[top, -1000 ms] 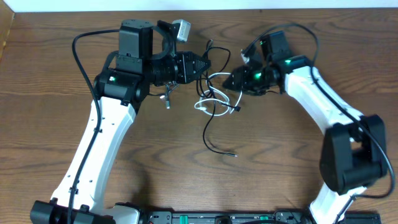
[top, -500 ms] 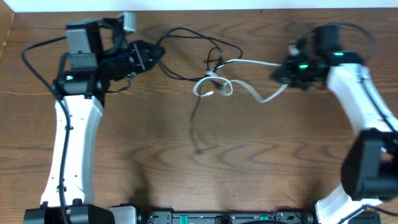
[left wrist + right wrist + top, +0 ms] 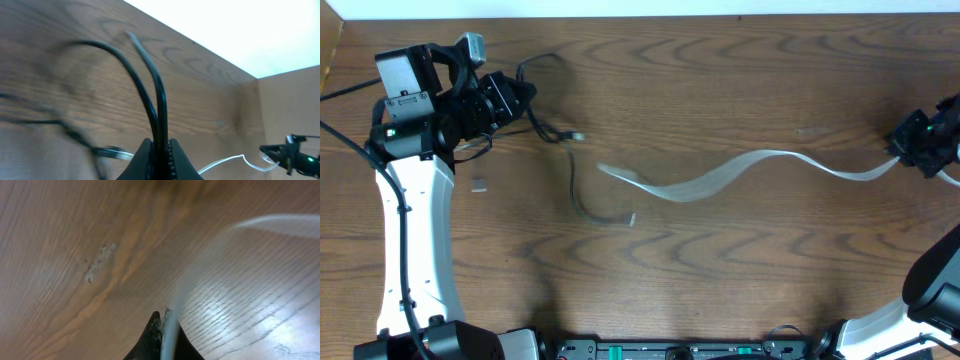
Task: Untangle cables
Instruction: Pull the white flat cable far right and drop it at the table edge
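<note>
Left tool (image 3: 525, 96) is pressed together on the thin black cord (image 3: 572, 175). The wrist view shows two strands rising out of its closed jaws, so it's pinching a doubled length. From that tool the black cord drops past a small plug and trails off across the brown wooden counter (image 3: 720, 290) to a loose end.

Far across, the right tool (image 3: 912, 145) is clamped shut partway along the long, thin white cord (image 3: 720, 182). The cord sweeps from that tool back toward the left tool's side, and its free tip sits near the black tail. They look apart, though the white cord is smeared and hard to read.

Now the dangers. If that white tip catches the black tail, any further pull drags both cords and knots them again. Both grips are on very thin cord, so a sharp tug could slide it out of the jaws and whip the loose end. The doubled black strands worry me too, because hauling on a loop may cinch it tight rather than free it. The right tool also sits at the very edge of the overhead view, so I judge there's little reach left for drawing the white cord clear.
</note>
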Controlling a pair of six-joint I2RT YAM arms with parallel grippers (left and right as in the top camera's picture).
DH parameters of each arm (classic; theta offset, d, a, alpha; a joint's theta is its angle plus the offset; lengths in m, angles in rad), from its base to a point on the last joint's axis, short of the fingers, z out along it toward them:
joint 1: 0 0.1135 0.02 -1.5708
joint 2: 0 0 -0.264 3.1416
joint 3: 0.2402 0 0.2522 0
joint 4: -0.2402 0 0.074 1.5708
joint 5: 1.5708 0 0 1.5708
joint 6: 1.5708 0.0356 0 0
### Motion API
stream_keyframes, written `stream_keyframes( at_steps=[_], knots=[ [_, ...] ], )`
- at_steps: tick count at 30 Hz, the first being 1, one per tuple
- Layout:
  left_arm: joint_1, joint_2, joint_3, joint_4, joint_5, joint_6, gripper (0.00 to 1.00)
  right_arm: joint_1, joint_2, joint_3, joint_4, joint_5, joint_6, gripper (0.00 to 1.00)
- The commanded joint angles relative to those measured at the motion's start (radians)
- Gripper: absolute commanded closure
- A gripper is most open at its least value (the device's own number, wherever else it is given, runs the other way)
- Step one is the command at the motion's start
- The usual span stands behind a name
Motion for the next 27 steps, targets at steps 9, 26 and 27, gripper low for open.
stream_keyframes(
  at_steps=[9,26,27],
  knots=[
    [-0.028,-0.010,0.021,-0.014,-0.032,0.028,0.93,0.014,0.010,0.011,0.175,-0.272,-0.001,0.99],
    [-0.364,-0.007,0.021,-0.031,-0.033,0.062,0.92,0.016,0.042,0.525,0.342,-0.053,0.022,0.99],
    [-0.381,-0.007,0.021,-0.029,-0.036,0.062,0.93,0.016,0.050,0.541,0.366,-0.048,0.016,0.99]
  ],
)
